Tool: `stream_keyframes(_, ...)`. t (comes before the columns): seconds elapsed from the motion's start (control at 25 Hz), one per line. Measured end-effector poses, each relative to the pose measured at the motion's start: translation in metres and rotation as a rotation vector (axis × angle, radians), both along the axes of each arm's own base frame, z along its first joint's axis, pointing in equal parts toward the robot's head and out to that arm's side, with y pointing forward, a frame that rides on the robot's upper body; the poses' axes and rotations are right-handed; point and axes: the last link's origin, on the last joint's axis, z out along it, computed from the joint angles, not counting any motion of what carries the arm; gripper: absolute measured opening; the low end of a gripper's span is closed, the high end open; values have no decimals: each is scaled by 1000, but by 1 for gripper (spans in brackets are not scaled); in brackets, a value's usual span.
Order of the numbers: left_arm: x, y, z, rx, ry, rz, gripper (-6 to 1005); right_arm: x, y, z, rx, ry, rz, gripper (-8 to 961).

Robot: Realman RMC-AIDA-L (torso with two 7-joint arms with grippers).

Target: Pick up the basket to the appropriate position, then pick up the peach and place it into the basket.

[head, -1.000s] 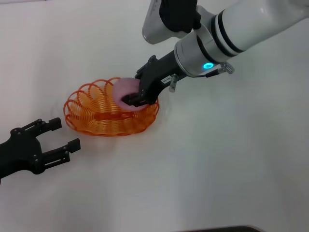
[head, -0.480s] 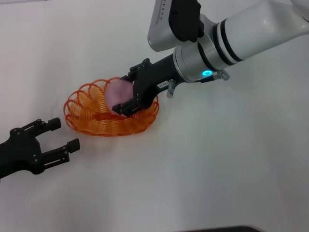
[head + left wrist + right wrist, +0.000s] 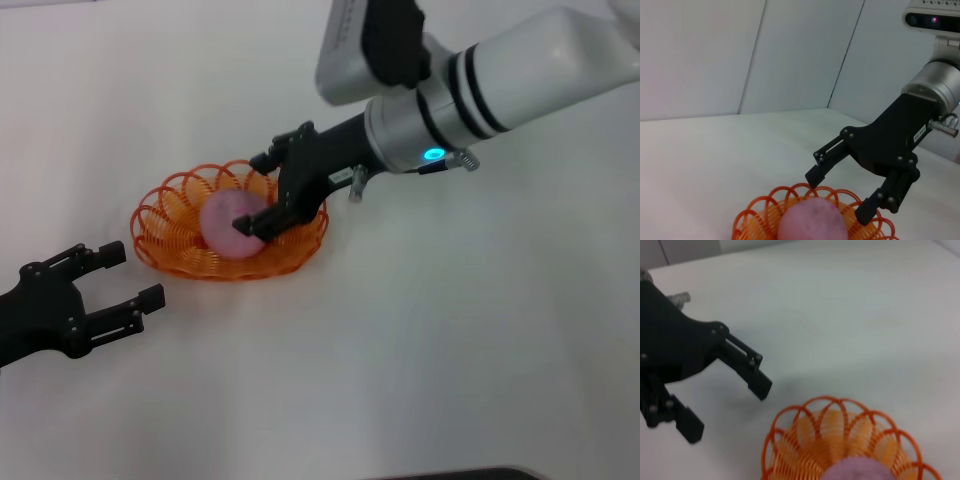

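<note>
The orange wire basket [image 3: 165, 235] sits on the white table left of centre. The pale pink peach [image 3: 225, 222] lies inside it. My right gripper [image 3: 258, 192] hangs over the basket's right half with its fingers spread. One fingertip is just beside the peach and the other is above the far rim. The left wrist view shows the right gripper [image 3: 837, 197] open just above the peach [image 3: 812, 222] and the basket [image 3: 757, 217]. My left gripper [image 3: 130, 277] is open and empty above the table, near the basket's front left. It also shows in the right wrist view [image 3: 727, 412], beside the basket [image 3: 805, 432] and the peach [image 3: 860, 473].
The white table [image 3: 450, 340] stretches to the right and front of the basket. My right arm's white forearm [image 3: 500, 75] reaches in from the upper right above the table.
The right gripper has opened and the peach has dropped from its fingers into the middle of the basket. The left gripper has not moved.
</note>
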Motion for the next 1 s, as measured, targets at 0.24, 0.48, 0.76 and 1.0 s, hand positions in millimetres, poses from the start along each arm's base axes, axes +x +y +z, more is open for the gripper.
stream_keyframes(0.24, 0, 1, 1, 7, -4, 0, 827, 12, -2, 30, 77, 197, -11, 875)
stream_keyframes(0.48, 0, 1, 2, 19, -9, 5, 827, 45, -13, 69, 169, 357, -33, 873)
stream_keyframes(0.76, 0, 2, 0, 18, -12, 6, 827, 89, -40, 99, 270, 464, -42, 871)
stream_keyframes(1.0, 0, 2, 0, 18, -11, 9, 826, 120, -71, 103, 307, 506, 10, 870)
